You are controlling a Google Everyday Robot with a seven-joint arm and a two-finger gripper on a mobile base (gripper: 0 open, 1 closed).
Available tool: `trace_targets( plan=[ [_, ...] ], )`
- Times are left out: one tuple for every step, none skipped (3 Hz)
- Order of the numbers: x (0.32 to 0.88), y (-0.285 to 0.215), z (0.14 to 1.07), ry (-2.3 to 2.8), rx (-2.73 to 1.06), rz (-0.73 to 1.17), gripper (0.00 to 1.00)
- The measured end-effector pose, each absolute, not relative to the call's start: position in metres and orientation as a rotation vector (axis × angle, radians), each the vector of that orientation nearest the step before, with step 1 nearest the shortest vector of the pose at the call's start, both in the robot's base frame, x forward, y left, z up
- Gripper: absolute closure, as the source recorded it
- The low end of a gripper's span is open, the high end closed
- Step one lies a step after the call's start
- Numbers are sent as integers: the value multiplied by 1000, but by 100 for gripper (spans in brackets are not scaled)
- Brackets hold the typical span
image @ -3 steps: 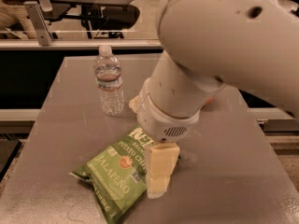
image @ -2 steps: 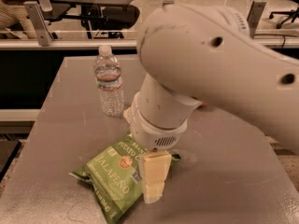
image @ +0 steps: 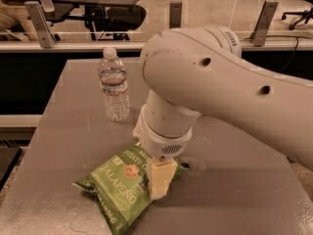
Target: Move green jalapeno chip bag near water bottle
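A green jalapeno chip bag [image: 121,184] lies flat on the grey table [image: 234,190] near its front left. A clear water bottle [image: 114,84] stands upright behind it, toward the table's back left. My gripper [image: 159,180] hangs from the big white arm and is down over the bag's right edge, its cream finger touching or just above the bag. The arm hides the bag's upper right corner.
The table's left edge [image: 46,111] runs close to the bottle. Behind the table is a rail with metal posts [image: 175,13] and office chairs [image: 117,13] beyond it. The white arm [image: 220,92] covers the table's middle and right.
The arm has swung left and lower, bringing the gripper down onto the bag's right side. The bag and bottle have not moved.
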State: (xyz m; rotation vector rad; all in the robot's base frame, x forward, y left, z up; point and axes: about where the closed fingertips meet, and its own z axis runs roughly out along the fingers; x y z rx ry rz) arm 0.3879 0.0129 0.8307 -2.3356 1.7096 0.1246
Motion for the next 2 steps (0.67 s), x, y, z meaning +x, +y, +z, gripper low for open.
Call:
trace_targets(
  plan=[
    [392,10,832,1722,-2334,136,49],
    [403,7,843,1761,-2318,143,73]
  ],
)
